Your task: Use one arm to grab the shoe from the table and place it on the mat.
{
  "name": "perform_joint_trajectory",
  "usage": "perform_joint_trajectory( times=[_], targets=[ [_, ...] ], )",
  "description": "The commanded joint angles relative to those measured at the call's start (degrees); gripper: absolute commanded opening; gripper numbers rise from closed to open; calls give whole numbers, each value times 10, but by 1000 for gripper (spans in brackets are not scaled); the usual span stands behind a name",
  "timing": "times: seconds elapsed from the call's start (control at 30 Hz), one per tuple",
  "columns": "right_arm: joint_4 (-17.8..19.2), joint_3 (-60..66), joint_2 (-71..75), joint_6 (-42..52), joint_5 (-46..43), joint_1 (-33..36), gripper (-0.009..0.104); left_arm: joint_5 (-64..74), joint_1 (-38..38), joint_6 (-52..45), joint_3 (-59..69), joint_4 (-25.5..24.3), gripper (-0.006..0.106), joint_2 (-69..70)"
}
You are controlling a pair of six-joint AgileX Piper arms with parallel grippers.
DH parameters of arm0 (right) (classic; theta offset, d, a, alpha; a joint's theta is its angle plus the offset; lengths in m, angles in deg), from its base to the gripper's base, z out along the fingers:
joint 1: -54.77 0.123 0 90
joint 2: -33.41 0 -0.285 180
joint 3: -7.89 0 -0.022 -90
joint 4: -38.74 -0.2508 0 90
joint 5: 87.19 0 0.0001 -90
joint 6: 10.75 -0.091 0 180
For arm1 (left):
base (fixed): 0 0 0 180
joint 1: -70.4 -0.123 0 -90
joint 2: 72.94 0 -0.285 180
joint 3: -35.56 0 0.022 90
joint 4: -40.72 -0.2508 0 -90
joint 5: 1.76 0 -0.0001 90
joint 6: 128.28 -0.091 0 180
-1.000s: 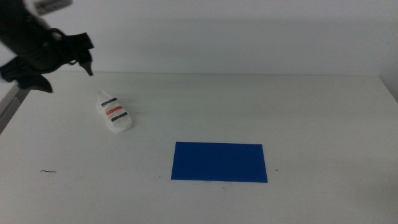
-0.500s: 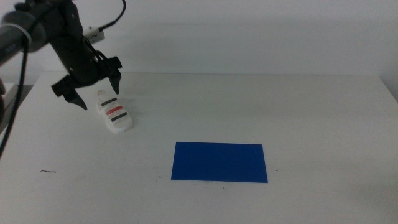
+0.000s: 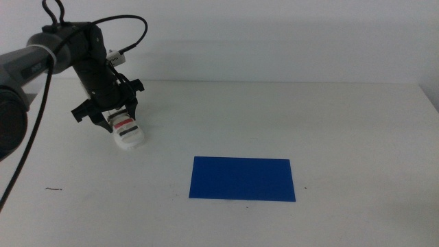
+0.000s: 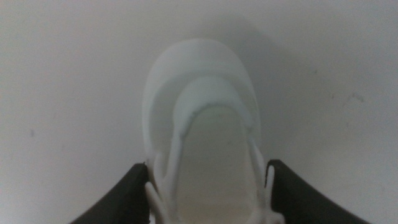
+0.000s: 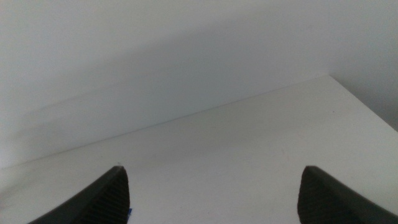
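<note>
The white shoe (image 3: 127,130) with two dark straps and one red strap lies on the table (image 3: 343,123) at the far left. The left arm (image 3: 82,51) reaches down over it. My left gripper (image 3: 113,117) has closed on the shoe, with one jaw on each side of its heel end. In the left wrist view the shoe (image 4: 199,93) fills the gap between the jaws of the left gripper (image 4: 208,167). The deep-blue mat (image 3: 241,178) lies flat in the middle, to the right of the shoe and nearer the front. My right gripper (image 5: 211,171) is open and empty, out of the middle view.
A small dark mark (image 3: 53,189) lies on the table near the front left. A pale wall (image 3: 274,34) runs behind the table's far edge. A black cable (image 3: 130,31) loops above the left arm.
The left arm has swung in from the far left and come down over the shoe, so its jaws now straddle it. The shoe and the mat have not moved.
</note>
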Motion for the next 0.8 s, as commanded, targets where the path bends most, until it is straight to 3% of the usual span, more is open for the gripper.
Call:
perform_joint_trajectory(
  times=[0.0,0.1,0.2,0.47,0.63,0.77],
  targets=[
    [6,1,3,3,-5,1,79,28,11,20,-6,15,36,22],
    [6,1,3,3,-5,1,79,63,48,54,-10,11,17,56],
    [6,1,3,3,-5,1,79,75,98,80,-10,2,9,88],
    [6,1,3,3,-5,1,79,75,253,183,-10,5,8,106],
    [6,1,3,3,-5,1,79,75,343,253,-10,-33,8,104],
    [6,1,3,3,-5,1,79,75,373,275,-10,-45,8,95]
  ],
)
